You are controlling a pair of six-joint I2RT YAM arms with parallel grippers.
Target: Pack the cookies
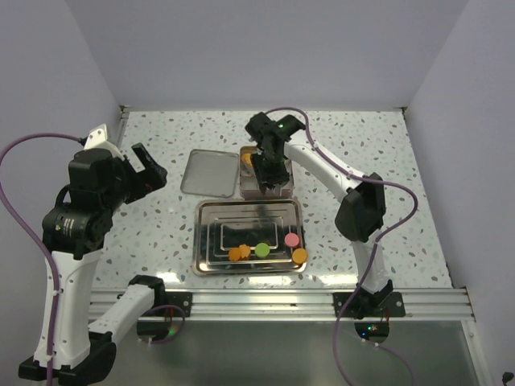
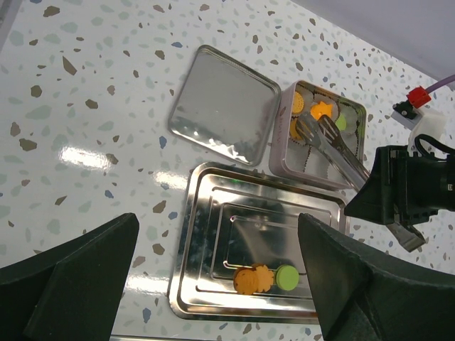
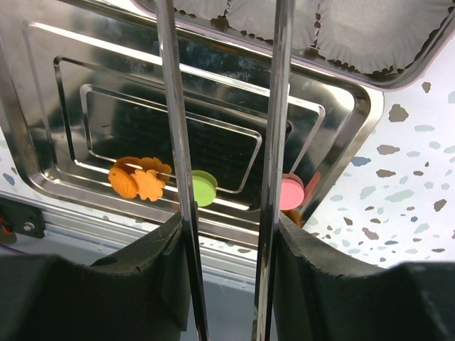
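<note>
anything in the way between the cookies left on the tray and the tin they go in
Nothing visible blocks it. The small round and flower-shaped cookies lie on the steel tray; the open rectangular tin sits just beyond it, its flat metal lid off to the side. Only their rims need clearing.
</note>
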